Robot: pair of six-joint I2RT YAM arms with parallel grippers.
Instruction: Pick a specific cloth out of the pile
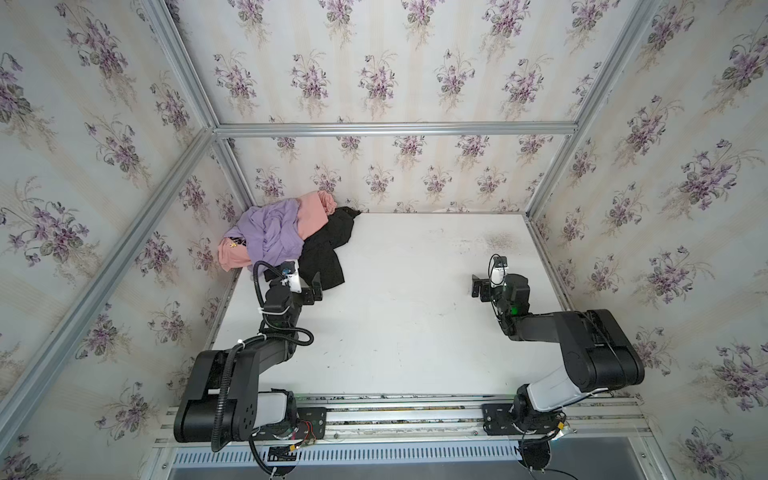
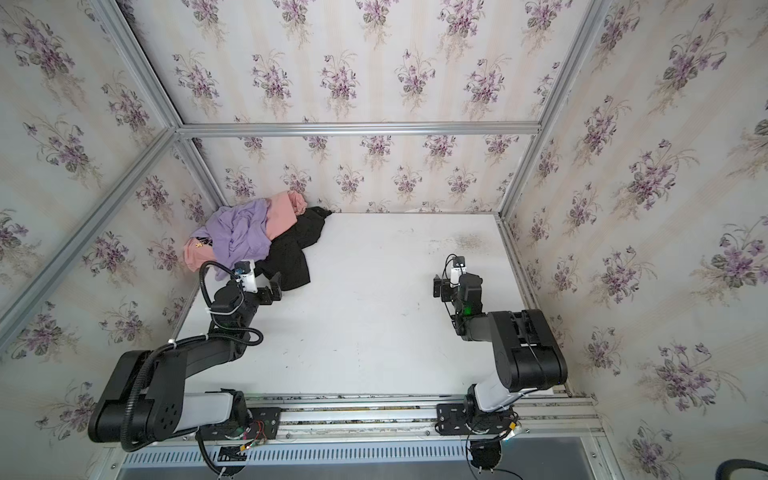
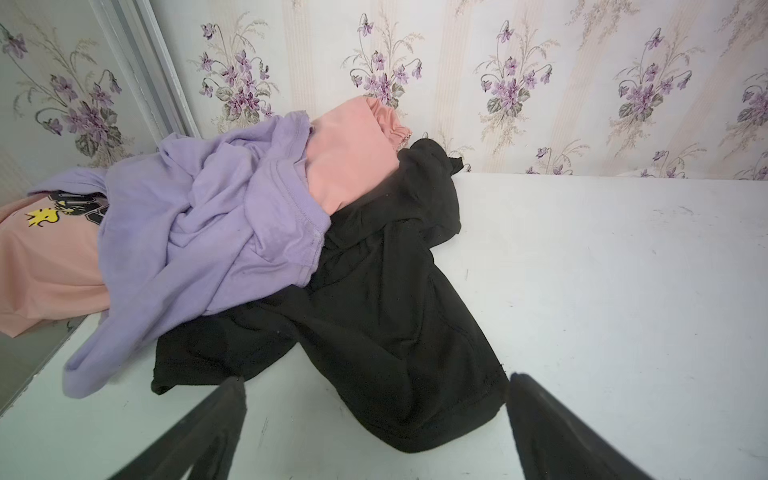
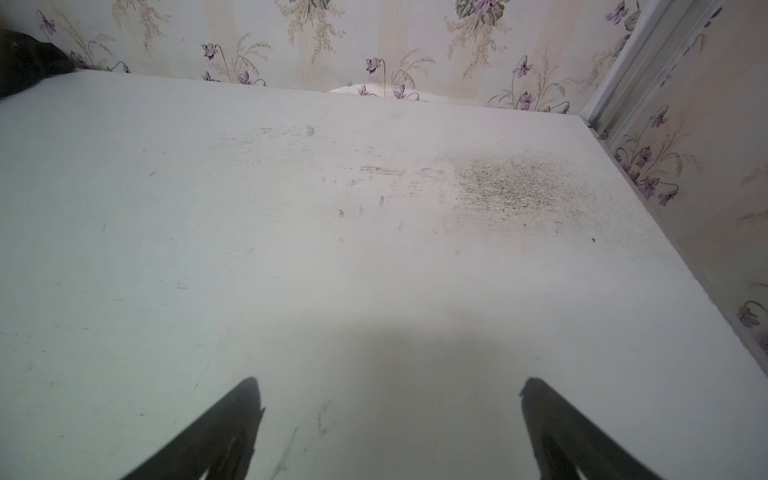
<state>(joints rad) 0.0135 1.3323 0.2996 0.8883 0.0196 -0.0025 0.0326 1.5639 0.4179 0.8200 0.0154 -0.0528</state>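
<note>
Left gripper [image 3: 376, 378] hangs with jaws wide and empty, just short of the cloth's near hem. The right gripper [image 4: 391, 380] is equally wide and empty over bare table [image 1: 415, 316], well apart on the right. The cloth [image 3: 386, 316], black, lies toward the far left corner, spilling right and nearward out of the pile [image 1: 270, 237]. Its left part is tucked under the lilac garment [image 3: 216, 224] and pink garment [image 3: 349, 162]. Soft, limp and light, it should bunch and drape rather than lift flat. The best hold is probably the free near lobe, pinched at a thick fold. Dragging it may tug the lilac garment along.
</note>
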